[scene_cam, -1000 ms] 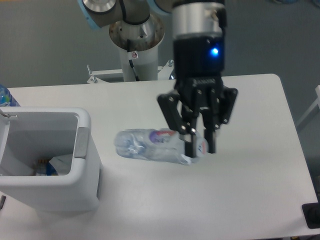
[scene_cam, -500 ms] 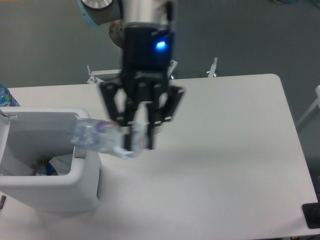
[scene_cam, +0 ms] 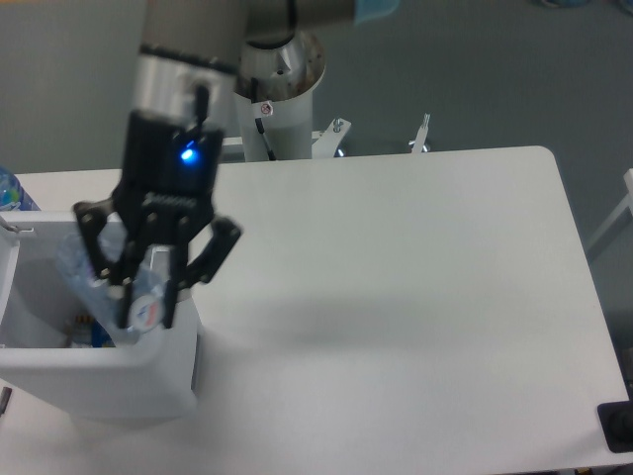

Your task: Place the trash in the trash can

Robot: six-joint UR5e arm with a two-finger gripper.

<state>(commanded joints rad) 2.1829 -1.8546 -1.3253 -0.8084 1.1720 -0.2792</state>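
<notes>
1. Your tool (scene_cam: 141, 309) hangs over the trash can (scene_cam: 94, 381) at the tabletop's (scene_cam: 415, 297) left edge, with its fingers closed on the flattened bottle (scene_cam: 91, 269); the purple-and-white label end shows between the fingertips, and the clear body runs up and to the left from there.

2. The relation that matters: the bottle's long axis slants across the can's opening, with the gripped end low beside the can's right wall and the free end higher, over the middle of the opening; most of the bottle appears to lie inside the rim's outline, but the gripped end sits right at the inner edge of the right wall.

3. Judged from this, a release should let it fall inside; the risk is the labelled end catching on the thick right rim; a small shift toward the can's left side would give you margin.

4. Down in the can you can make out something pale with a bit of blue at the bottom; it is too small to name with certainty.

5. The bottle is not yet released.
</notes>
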